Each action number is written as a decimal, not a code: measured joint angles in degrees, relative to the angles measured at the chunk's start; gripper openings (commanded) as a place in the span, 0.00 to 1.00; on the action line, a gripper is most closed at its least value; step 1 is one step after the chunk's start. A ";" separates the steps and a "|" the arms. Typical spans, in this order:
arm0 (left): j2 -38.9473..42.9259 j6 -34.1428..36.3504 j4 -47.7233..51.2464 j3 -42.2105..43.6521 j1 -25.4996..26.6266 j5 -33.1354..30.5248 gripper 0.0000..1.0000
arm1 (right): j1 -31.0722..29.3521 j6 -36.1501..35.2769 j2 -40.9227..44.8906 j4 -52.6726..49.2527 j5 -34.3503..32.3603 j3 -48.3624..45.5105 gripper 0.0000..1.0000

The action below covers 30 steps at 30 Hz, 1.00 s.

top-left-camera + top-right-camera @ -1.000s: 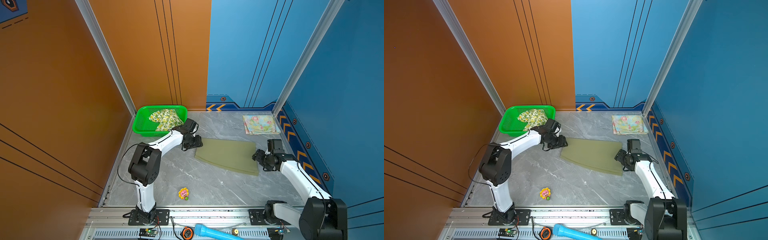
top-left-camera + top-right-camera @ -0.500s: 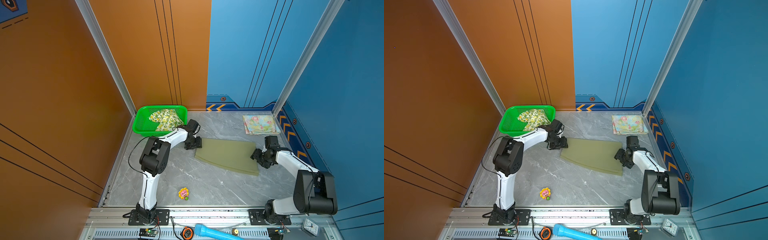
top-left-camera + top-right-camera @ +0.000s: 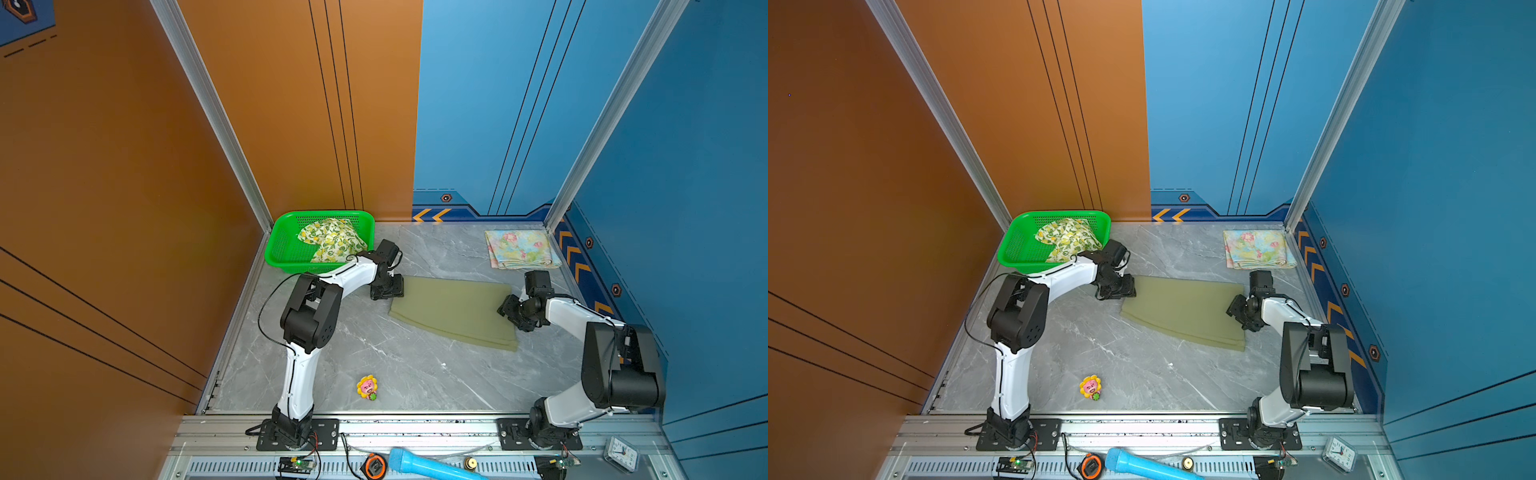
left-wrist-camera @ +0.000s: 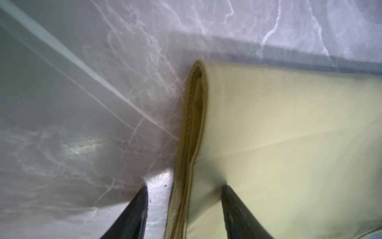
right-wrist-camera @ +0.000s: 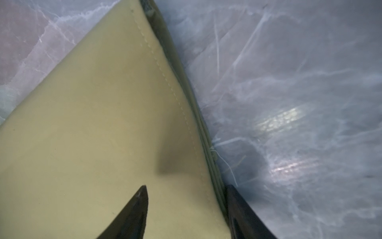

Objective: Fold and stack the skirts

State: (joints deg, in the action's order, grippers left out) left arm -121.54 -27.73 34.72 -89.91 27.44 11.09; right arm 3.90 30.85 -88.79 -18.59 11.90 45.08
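On the table (image 3: 374,361) the olive skirt (image 3: 453,311) lies flat and doubled between the arms, the floral skirt (image 3: 519,248) is folded at the far right, and the lemon skirt (image 3: 330,239) is bunched in the basket (image 3: 279,253) at the far left. The left gripper (image 4: 184,186) and right gripper (image 5: 186,186) stand about half open and hold nothing, each straddling a side edge of the olive skirt. Closing so, they could pinch only the top layer or slip off the thin hem, leaving the fold skewed or sprung open.
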 measured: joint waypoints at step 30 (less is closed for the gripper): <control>-0.11 4.61 9.25 -5.42 1.14 -8.83 0.00 | 3.48 -0.61 5.99 -1.25 3.34 -2.47 0.59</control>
State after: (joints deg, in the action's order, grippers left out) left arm -121.64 -23.11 43.97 -95.33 28.58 2.26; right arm 7.38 30.24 -82.81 -19.84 15.25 42.61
